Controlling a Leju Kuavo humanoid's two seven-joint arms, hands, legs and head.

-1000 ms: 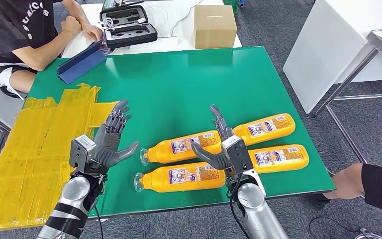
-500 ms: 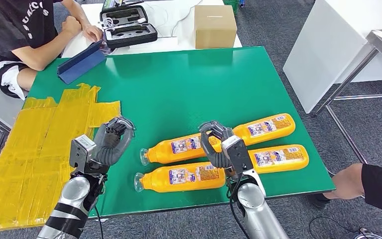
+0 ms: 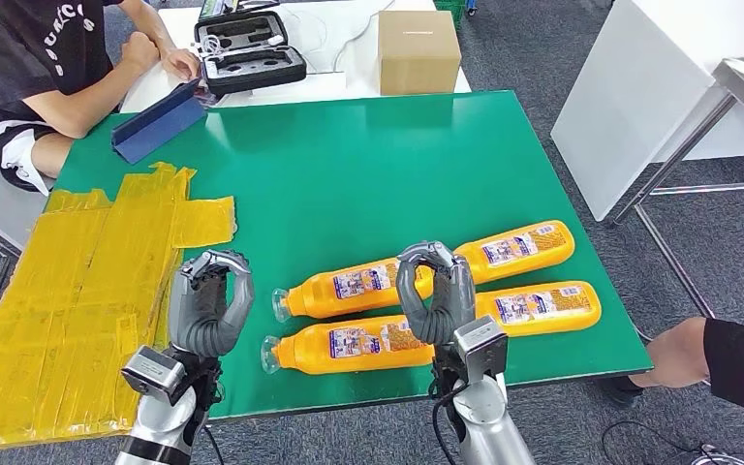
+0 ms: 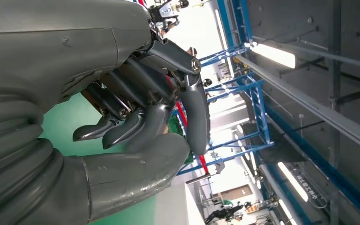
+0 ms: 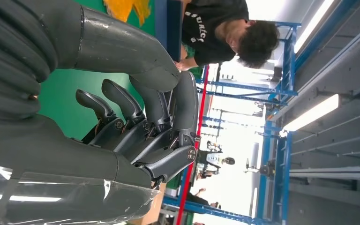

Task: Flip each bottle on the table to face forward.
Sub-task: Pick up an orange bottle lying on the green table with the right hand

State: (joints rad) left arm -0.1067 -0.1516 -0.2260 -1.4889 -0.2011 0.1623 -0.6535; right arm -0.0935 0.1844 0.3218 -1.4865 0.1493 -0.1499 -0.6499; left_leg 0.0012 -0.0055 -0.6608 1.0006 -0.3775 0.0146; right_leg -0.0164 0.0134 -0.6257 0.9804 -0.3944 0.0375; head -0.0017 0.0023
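My left hand [image 3: 211,302]: raised over the near edge of the green table [image 3: 349,155], fingers curled into a fist, nothing in them; the left wrist view shows the same closed curl [image 4: 136,117].
My right hand [image 3: 435,292]: also fisted and empty, held up in front of the bottles; in the right wrist view the fingers [image 5: 140,117] fold in under the thumb.
Bottles: four orange ones, all lying on their sides on the table's near right part, caps toward my left. Near left bottle [image 3: 344,348], far left bottle [image 3: 349,287], far right bottle [image 3: 523,242], near right bottle [image 3: 542,307].
In the way: my right fist hides the middle of the group, where the four bottles come together.
Yellow tape patch [image 3: 77,291]: covers the table's left side, beside my left hand.
Far edge: blue folder [image 3: 158,121], open black case [image 3: 249,50], cardboard box [image 3: 418,50].
People: one seated [image 3: 39,68] at the far left corner; another's leg [image 3: 727,363] at the near right.
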